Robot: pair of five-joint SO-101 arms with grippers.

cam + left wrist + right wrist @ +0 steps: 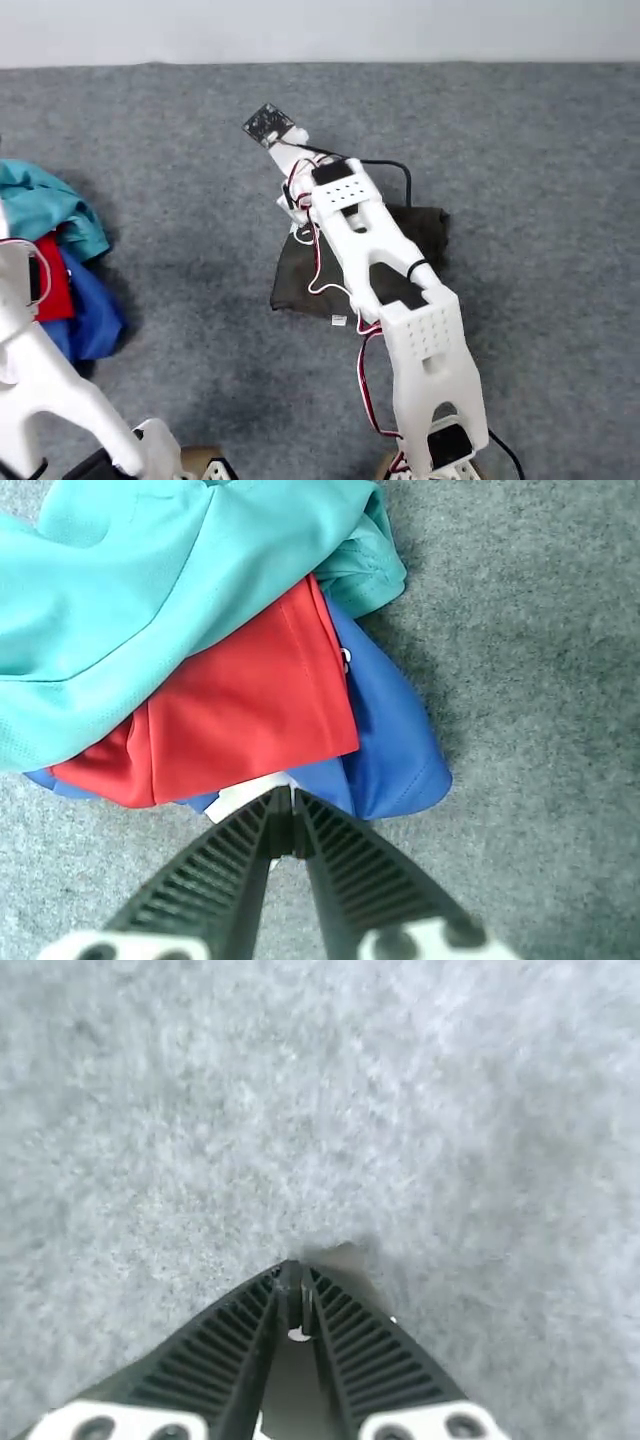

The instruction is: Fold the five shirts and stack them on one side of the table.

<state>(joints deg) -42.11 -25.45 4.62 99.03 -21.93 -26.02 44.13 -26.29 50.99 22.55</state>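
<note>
Grey felt-like cloth covered the table (520, 150) in front of you. 3 crumpled shirts lay heaped at its left edge. The teal shirt (45, 205) was on top and farthest from the arm bases. The red shirt (57, 285) lay partly under it, and the blue shirt (98, 315) was lowest, sticking out toward the table's middle. A bit of white cloth (240, 802) peeked from under the red one; you could not tell what it was.

Your left gripper (292, 805) hung over that heap with its jaws pressed together and holding nothing. Its tips were above the spot where red, blue and white met.

The dark shirt (297, 280) lay near the middle of the table, well apart from the heap, in a roughly squared shape. Your right arm (380, 250) stretched over it. The right gripper (292, 1282) sat at the shirt's far left edge, jaws closed, tips over bare table. Dark cloth showed beneath the jaws; whether they pinched it you could not tell.
</note>
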